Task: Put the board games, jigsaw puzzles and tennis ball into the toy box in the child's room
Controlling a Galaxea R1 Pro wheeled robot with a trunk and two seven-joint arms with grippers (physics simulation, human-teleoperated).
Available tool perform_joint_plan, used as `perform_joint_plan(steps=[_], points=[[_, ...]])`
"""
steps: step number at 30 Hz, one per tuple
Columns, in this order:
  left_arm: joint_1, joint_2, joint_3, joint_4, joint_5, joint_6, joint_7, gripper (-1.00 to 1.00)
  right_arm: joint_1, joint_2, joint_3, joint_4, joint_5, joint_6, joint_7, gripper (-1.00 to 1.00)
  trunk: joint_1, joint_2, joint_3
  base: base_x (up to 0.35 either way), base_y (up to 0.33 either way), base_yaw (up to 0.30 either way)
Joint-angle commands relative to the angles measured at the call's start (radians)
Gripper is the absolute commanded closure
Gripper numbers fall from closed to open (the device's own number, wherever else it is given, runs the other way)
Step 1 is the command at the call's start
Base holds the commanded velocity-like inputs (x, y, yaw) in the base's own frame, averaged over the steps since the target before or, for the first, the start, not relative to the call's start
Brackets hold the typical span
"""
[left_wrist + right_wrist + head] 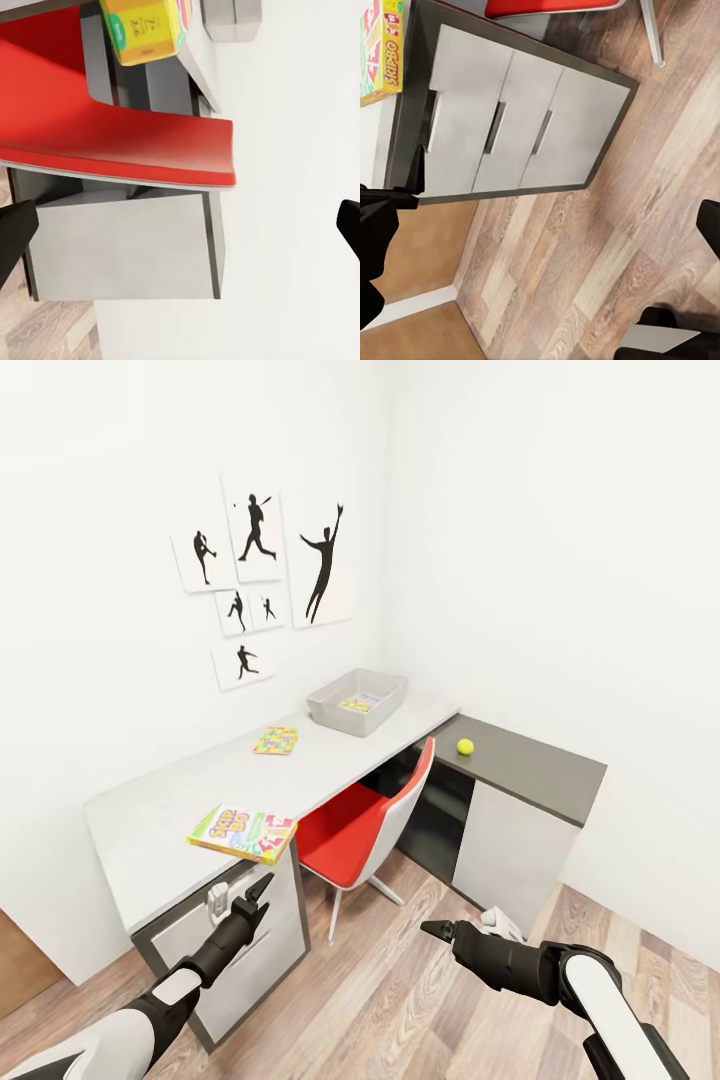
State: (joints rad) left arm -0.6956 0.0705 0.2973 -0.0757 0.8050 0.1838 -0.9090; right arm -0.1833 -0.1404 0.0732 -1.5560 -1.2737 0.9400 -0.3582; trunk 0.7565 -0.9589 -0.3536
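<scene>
Risk: I judged the overhanging Skip-Bo box (243, 833) could tip off the desk (150, 830) edge if nudged | left tool (262, 890) spread, empty | right tool (437, 930) spread, empty | toy box (357, 701) far along desk.

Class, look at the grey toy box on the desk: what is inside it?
Inside the toy box, a multicoloured jigsaw puzzle lies on the bottom. The near wall hides part of the floor.
</scene>
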Motion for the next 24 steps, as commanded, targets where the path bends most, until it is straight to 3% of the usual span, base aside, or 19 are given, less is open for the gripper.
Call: perform_joint_plan(steps=[1,7,24], points=[[-0.001,0.0,0.008,0.001,-0.002,0.011,-0.004,-1.0,-0.001,-0.001,0.001,-0.001,-0.01,0.0,-0.011,-1.0,0.0,-0.001,-0.001,0.0,0.0,0.0],[-0.001,-0.001,0.008,0.001,-0.001,0.011,-0.004,-1.0,-0.001,-0.001,0.001,-0.001,-0.011,0.0,-0.011,-1.0,0.0,-0.001,-0.001,0.0,0.0,0.0],[-0.001,-0.001,0.008,0.001,-0.001,0.011,-0.005,-1.0,-0.001,0.001,0.001,0.0,-0.012,0.0,-0.011,-1.0,0.065,-0.12,-0.055,0.0,0.0,0.0]])
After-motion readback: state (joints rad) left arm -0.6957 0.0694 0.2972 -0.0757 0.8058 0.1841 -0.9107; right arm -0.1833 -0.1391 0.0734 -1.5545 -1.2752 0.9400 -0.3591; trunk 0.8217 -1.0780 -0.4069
